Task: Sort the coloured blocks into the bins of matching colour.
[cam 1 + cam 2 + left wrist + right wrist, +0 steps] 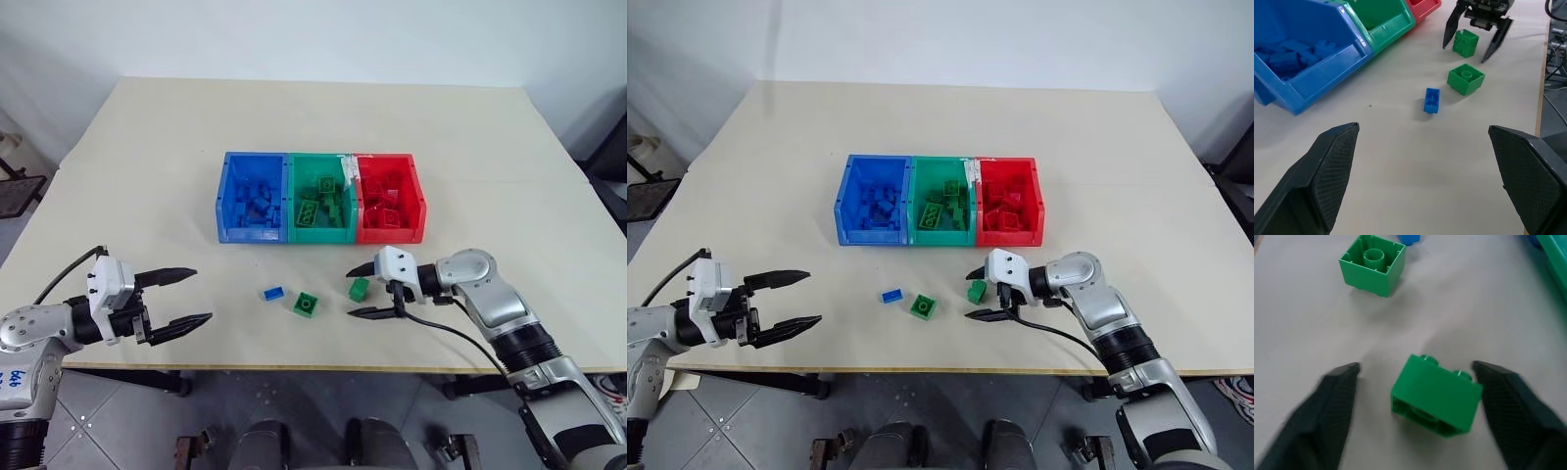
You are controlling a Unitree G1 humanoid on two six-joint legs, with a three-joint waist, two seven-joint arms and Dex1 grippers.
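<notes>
- The right gripper (pixel 375 291) reaches in low over the table (pixel 147 166), its two fingers straddling a small green block (pixel 360 288); the jaws stand apart, with a gap on each side of the block, so nothing is gripped yet.
- In the right wrist view that block (pixel 1436 394) lies tipped, studs turned away from the camera, roughly midway between the fingers and a little nearer one of them.
- A second green block (pixel 306 305) lies upside down just beside it, hollow side up, and a small blue block (pixel 272 293) sits a little further towards the robot's left. All three lie on the bare table in front of the bins.
- The bins stand in a joined row further back: blue bin (pixel 226 201), green bin (pixel 293 201), red bin (pixel 419 201), each already holding blocks of its own colour.
- The left gripper (pixel 176 298) hovers at the near left edge of the table, fingers spread wide and empty, well apart from the loose blocks.
- To do this pick well, I judge the right gripper should centre on the block before closing, so the nearer finger does not shove it sideways or roll it further.
- The pads should meet the block's flat side walls; whether they are low enough for that is hard to tell here.
- Once held, the block needs lifting clear of the green bin's front wall before release.
</notes>
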